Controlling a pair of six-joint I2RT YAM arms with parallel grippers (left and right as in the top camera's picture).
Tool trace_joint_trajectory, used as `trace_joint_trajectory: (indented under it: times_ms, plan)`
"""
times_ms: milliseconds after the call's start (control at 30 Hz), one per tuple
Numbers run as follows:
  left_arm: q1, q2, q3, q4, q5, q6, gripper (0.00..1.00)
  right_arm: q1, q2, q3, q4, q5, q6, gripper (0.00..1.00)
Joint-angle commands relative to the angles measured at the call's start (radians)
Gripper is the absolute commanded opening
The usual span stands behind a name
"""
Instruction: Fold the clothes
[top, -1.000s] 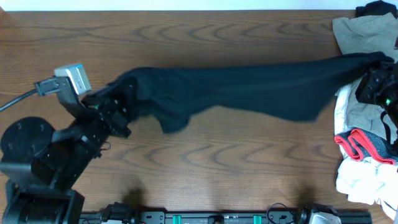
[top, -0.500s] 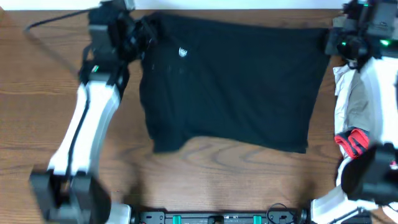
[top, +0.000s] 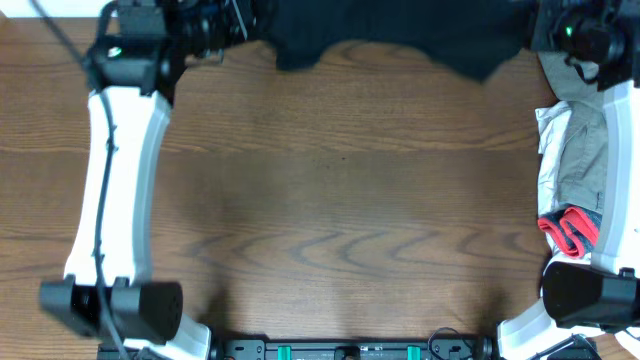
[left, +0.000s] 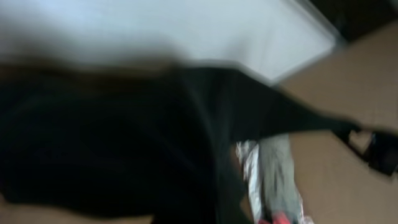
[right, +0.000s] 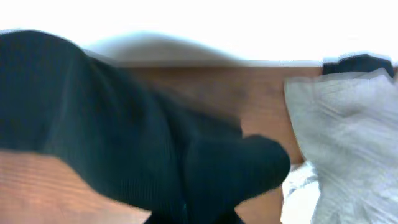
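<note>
The clothes (top: 400, 25), a plain black garment, are stretched along the far edge of the table, and only the lower edge shows at the top of the overhead view. My left gripper (top: 232, 22) holds the left end and my right gripper (top: 535, 28) holds the right end. Both are shut on the fabric, which hides their fingers. In the left wrist view the blurred black cloth (left: 93, 149) fills the left and bottom. Bunched black cloth (right: 124, 137) covers the jaws in the right wrist view.
A beige-and-white pile of garments (top: 575, 160) lies along the right edge of the wooden table (top: 340, 200), with a red-and-dark-blue item (top: 570, 228) on it. The beige garment (right: 348, 137) lies close beside my right gripper. Both white arms reach along the table's sides.
Both arms have swept from mid-table to the far edge, carrying the black garment with them. It spread out wide half a second ago; most of it now lies beyond the top of the view.
</note>
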Motion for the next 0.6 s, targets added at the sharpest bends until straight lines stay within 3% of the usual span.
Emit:
trace_joint_trajectory:
  times_ms: [0,67,200,300,567]
  plan:
    - [0.005,0.004,-0.001,-0.231,-0.013,0.184,0.06,-0.005,0.041,-0.033,-0.114,0.109,-0.021,0.01]
    - [0.005,0.006,-0.023,-0.402,-0.100,0.223,0.06,-0.007,0.048,-0.064,-0.212,0.137,-0.021,0.01]
    - [0.005,0.006,-0.113,-0.596,-0.278,0.229,0.06,-0.008,0.048,-0.188,-0.351,0.141,-0.021,0.01]
    - [0.005,0.006,-0.213,-0.642,-0.342,0.229,0.06,-0.008,0.048,-0.302,-0.405,0.141,-0.020,0.01]
    - [0.005,0.006,-0.484,-0.641,-0.341,0.228,0.06,-0.008,0.048,-0.570,-0.418,0.246,0.038,0.01]
